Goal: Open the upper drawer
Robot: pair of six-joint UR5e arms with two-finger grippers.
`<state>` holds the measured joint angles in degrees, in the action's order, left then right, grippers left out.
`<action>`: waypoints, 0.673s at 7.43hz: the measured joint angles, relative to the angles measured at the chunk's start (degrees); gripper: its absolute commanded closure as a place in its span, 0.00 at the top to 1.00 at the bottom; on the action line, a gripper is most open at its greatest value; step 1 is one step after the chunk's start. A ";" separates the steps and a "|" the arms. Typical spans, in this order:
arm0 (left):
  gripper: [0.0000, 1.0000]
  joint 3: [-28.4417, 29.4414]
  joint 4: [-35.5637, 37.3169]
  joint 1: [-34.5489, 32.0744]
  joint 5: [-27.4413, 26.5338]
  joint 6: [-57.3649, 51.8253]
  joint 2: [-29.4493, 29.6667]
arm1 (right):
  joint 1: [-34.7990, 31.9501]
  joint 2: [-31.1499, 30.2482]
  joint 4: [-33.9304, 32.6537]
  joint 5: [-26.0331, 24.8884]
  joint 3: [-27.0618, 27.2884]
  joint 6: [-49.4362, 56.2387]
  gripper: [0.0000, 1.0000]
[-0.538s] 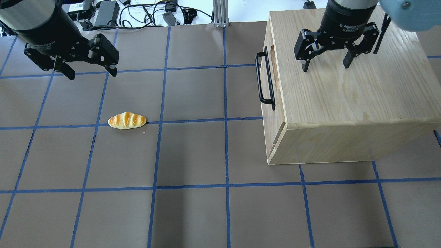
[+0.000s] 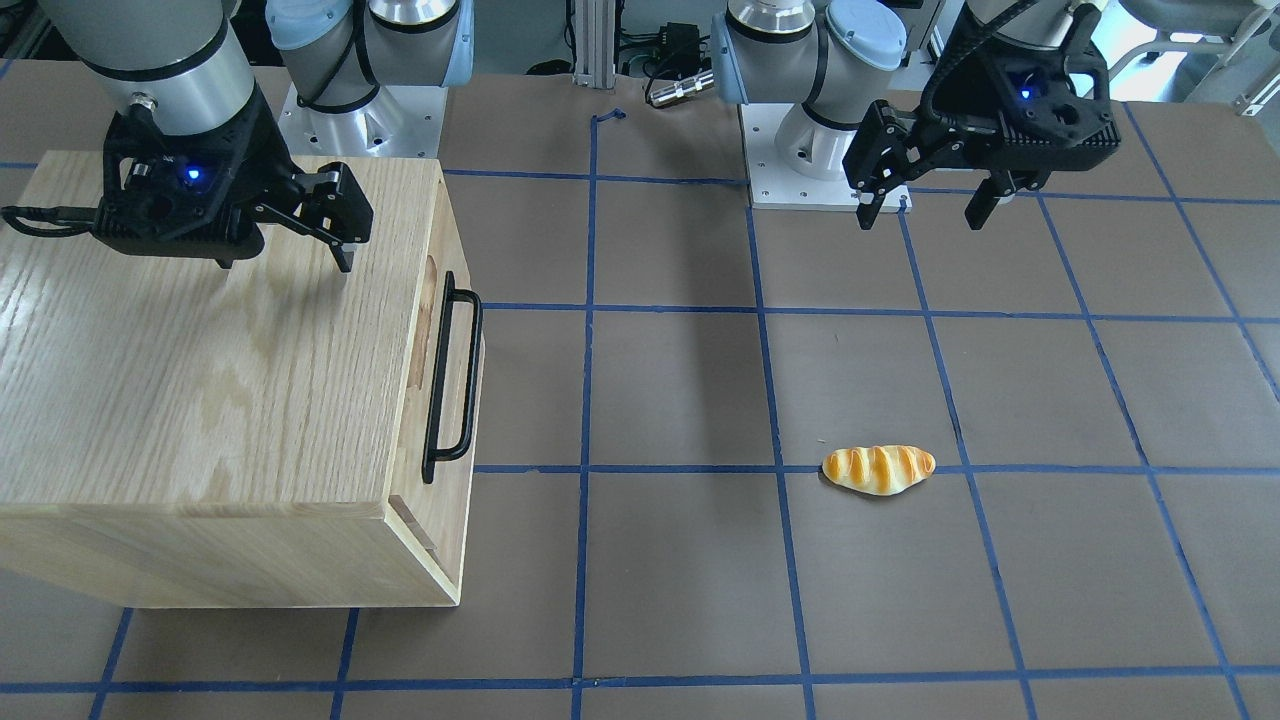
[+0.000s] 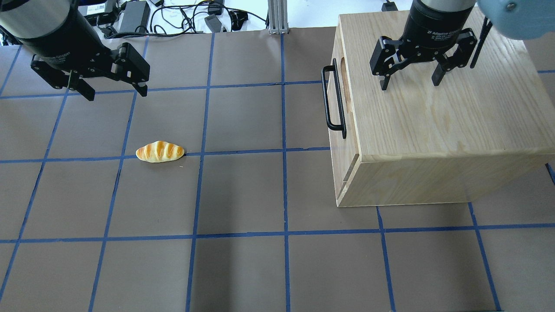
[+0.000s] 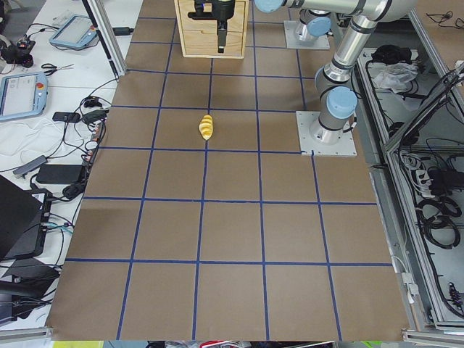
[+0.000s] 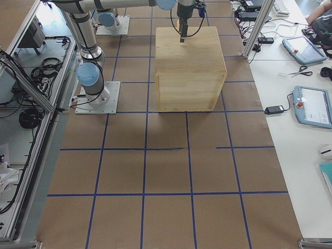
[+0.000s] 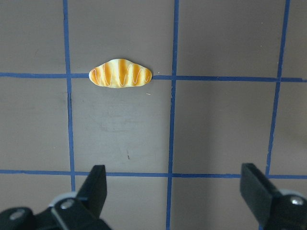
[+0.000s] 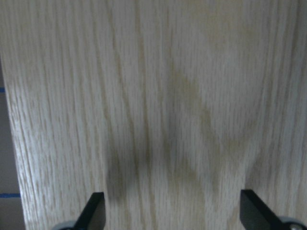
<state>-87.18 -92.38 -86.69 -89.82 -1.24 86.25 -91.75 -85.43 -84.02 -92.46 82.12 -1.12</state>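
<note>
The upper drawer is a pale wood front panel with a long black bar handle, set in the left face of the oak cabinet. It sits flush with the cabinet, shut. In the front-facing view the drawer and handle face the table's middle. My right gripper is open and empty, pointing down just above the cabinet's top, well behind the handle; it also shows in the front-facing view. My left gripper is open and empty above the table, far from the cabinet.
A toy bread roll lies on the brown mat under and in front of my left gripper, also in the left wrist view. The cabinet's lower front panel is below the drawer. Cables and power bricks lie beyond the mat's far edge.
</note>
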 measured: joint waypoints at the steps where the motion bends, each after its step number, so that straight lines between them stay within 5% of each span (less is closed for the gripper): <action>1: 1.00 0.00 0.05 -0.07 -0.02 -0.03 0.06 | 0.01 0.00 0.00 0.00 -0.01 0.03 1.00; 5: 1.00 -0.14 1.46 -0.31 0.05 0.26 0.19 | -0.01 0.00 0.00 0.00 -0.02 -0.01 1.00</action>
<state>-87.33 -90.92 -86.99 -89.77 -0.99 86.44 -91.76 -85.43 -84.02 -92.46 82.09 -1.13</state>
